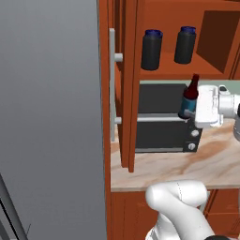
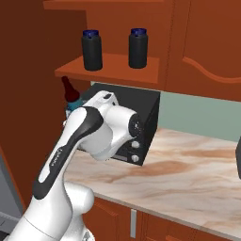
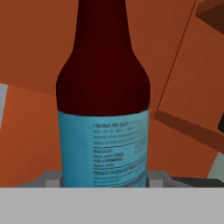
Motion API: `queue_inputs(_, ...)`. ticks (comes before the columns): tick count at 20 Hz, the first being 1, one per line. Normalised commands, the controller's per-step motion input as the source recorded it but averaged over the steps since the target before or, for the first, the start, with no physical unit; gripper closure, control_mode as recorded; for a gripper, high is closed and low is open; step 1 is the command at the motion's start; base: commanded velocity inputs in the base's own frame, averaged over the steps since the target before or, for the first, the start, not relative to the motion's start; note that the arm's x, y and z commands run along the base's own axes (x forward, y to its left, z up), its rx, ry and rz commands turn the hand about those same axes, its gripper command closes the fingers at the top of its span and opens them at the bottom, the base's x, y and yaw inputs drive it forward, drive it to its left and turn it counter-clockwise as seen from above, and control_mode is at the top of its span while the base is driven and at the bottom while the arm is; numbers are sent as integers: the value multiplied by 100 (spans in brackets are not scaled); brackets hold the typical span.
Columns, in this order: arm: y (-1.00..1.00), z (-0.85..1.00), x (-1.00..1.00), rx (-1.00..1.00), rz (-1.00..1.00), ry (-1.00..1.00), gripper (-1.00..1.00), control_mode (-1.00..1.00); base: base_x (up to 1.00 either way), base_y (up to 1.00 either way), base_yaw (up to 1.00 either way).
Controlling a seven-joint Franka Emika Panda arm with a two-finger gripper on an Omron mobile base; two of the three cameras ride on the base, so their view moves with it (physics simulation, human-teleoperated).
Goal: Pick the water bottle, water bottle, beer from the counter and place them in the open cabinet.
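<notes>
We see our tool (image 1: 187, 114) clamped on the beer (image 1: 190, 97), low on its blue label, with the bottle upright and lifted clear of the tabletop (image 1: 187, 166) in front of the black oven (image 1: 164, 117). In the hand view the beer (image 3: 103, 109) stands right before the camera, its dark neck above the label. Above, both water bottles (image 1: 151, 49) (image 1: 185, 44) stand upright on the cabinet (image 1: 129, 93) shelf, side by side but apart, blue lids up. From the right base view the beer's neck (image 2: 70, 92) shows just under the shelf's front edge, left of the oven (image 2: 141, 122), with our arm in front of it.
</notes>
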Motion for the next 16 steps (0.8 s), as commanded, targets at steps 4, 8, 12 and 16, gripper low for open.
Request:
queue_inputs(4,0,39,0,-2,-18,0,100,-100,0,0,0)
queue_inputs(8,0,32,0,-1,-26,0,100,-100,0,0,0)
queue_inputs(12,0,22,0,0,-29,0,100,-100,0,0,0)
queue_inputs(16,0,19,0,0,-34,0,100,-100,0,0,0)
